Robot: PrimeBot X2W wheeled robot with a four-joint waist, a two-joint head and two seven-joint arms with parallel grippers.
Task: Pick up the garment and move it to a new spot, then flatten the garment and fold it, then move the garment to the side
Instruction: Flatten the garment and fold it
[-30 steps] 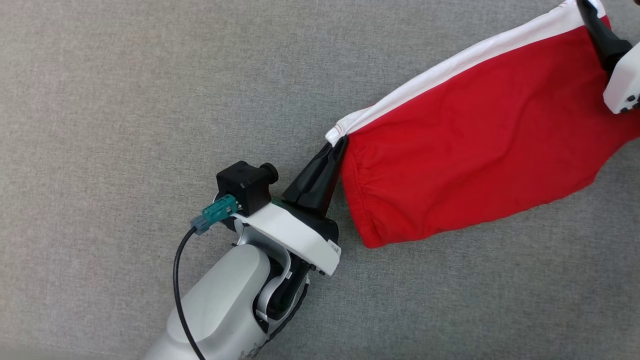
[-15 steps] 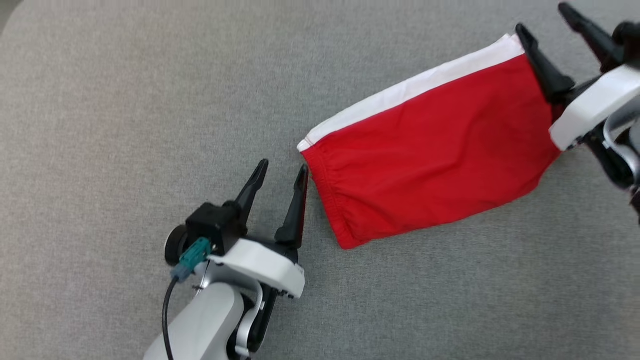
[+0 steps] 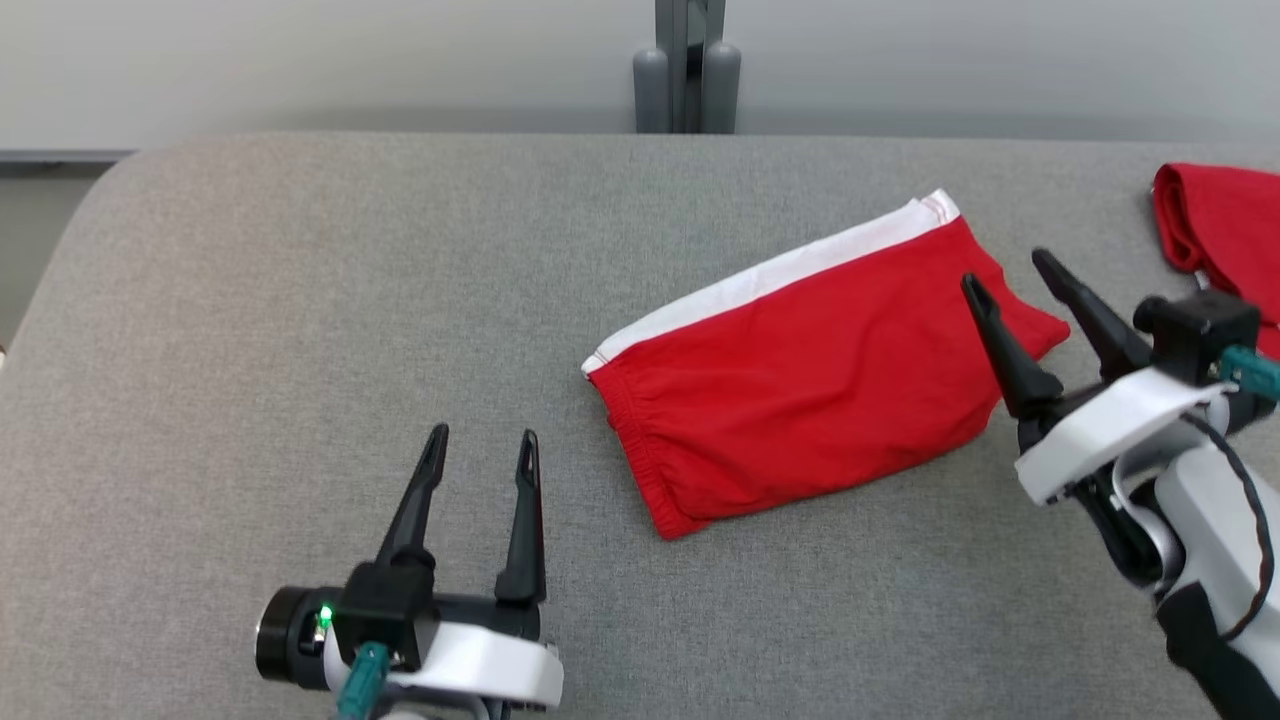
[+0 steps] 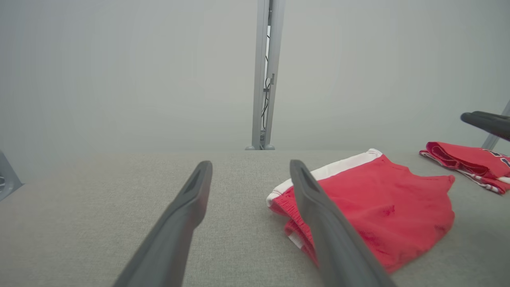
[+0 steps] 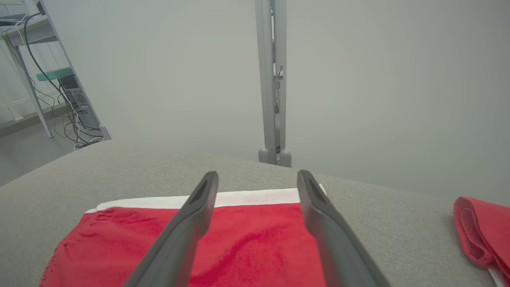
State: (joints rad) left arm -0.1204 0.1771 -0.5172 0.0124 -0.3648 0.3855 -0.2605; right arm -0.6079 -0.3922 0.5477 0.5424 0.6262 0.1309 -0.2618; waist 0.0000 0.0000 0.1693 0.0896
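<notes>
**While both end effectors gape, the folded garment lies free**

Seen from the head, the left end effector point(image 3: 482, 435) stands with its two fingers spread wide and nothing between them. It sits near the tabletop's point(image 3: 300, 300) near edge, fingers pointing to the far edge, apart from the cloth. The right end effector point(image 3: 1004, 268) is equally wide and empty-handed. Its arm rises from the near right corner, and its fingers slant up and left over the right end of the garment point(image 3: 800, 390). That garment, red with a white band along its far side, lies folded flat, right of the tabletop's middle. A second red garment point(image 3: 1210, 220) rests at the right edge.

From the left wrist, the left end effector point(image 4: 251, 163) shows wide-spread fingers with bare tabletop between them. The garment point(image 4: 378, 199) lies beside the right-hand finger.

From the right wrist, the right end effector point(image 5: 258, 173) has parted fingers above the garment point(image 5: 255, 239), gripping none of it. Whether they brush the cloth cannot be told.
</notes>
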